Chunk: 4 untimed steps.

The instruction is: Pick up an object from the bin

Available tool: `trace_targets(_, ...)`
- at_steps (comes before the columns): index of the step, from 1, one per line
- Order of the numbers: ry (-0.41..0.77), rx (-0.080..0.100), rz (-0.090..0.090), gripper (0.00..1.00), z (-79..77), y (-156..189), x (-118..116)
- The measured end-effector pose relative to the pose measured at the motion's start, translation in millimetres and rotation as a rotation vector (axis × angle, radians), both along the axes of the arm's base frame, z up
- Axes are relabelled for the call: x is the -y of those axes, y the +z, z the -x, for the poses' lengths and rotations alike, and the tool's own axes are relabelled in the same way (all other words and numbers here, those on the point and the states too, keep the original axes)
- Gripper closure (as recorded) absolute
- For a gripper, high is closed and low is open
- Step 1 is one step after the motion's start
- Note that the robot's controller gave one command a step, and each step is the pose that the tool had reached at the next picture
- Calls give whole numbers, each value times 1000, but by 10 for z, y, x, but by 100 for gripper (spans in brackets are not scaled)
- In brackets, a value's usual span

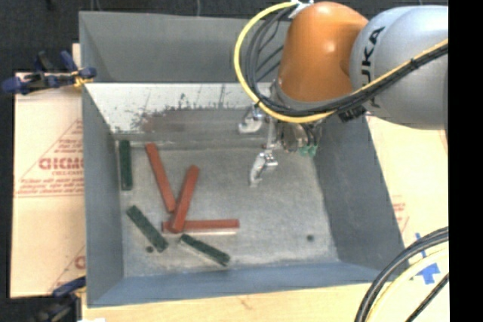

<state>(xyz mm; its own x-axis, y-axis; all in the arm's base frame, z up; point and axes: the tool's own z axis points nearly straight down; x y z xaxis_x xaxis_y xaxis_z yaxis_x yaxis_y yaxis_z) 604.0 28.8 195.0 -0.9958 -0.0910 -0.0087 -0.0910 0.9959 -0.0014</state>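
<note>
Over the bin floor [302,207], right of red and green sticks [183,200], hangs the gripper [262,166]. Open or closed: cannot tell.

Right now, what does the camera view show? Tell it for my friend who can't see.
The robot's gripper hangs over the middle floor of a grey metal bin. Toward the view's left lie three red sticks, partly crossed, and three dark green sticks around them.

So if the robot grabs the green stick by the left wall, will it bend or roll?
The green stick looks straight and flat-sided, so probably stiff, sliding rather than rolling. It is thin, so likely light. It lies near the wall, so gripping it may be awkward.
</note>
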Motion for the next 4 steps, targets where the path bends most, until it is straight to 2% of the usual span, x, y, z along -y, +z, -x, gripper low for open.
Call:
trace_targets(1, 4, -5, -1, 0, 159, -288, -769)
trace_targets(2, 299, -2, 0, 0, 23, -503, -905)
trace_targets(3, 514, 1, 3, 0, -48, -1164, -1022)
trace_targets(4, 515, 0, 1, 100, -42, -1113, -1023)
